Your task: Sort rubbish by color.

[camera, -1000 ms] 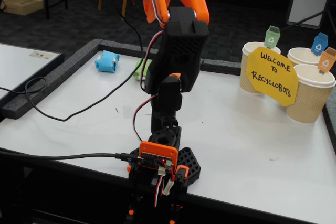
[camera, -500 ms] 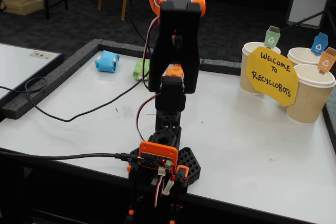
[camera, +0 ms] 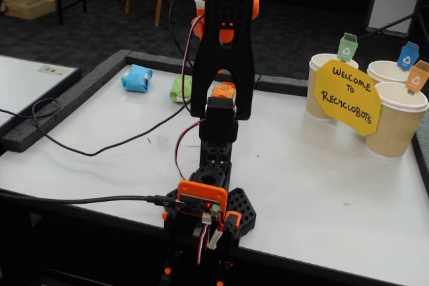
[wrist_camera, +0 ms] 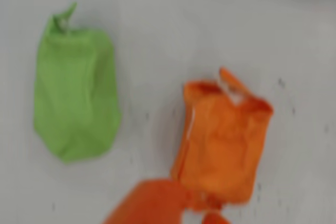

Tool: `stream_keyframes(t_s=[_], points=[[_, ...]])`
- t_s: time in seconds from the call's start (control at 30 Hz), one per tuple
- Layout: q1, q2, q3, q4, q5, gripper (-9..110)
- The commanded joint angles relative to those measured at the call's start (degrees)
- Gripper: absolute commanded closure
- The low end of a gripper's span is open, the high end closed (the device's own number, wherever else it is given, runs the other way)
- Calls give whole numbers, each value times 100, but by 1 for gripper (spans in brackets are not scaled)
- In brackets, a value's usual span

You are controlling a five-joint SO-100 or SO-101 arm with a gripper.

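Swung further round toward the far side of the table [camera: 322,185] than half a second ago, black upper link now square to the fixed camera, orange wad [camera: 223,90] showing in the gap beneath it. Still lying on the table: blue wad [camera: 137,78] far left, green wad [camera: 181,88] just right of it, partly behind the arm. In the wrist view, green wad [wrist_camera: 76,95] at left, orange wad [wrist_camera: 224,140] near it at right, apart. Orange tip of the jaws at the bottom edge, touching or overlapping the orange wad; whether open or clenched, cannot tell. Paper cups [camera: 397,120] and yellow sign [camera: 347,96] unmoved at far right.
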Motion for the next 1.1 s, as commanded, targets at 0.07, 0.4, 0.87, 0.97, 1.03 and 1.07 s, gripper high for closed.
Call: stream_keyframes(t_s=[0.07,0.4,0.87,0.97,1.03,1.07], points=[[237,176,-782,26,-519,96],[272,-255,-800,457,-2443,89],[431,-905,-984,431,-3401,66],[624,-905,-1046,132,-3437,66],[756,-905,-1063,-44,-3437,66],[800,-905,-1063,-70,-3437,66]])
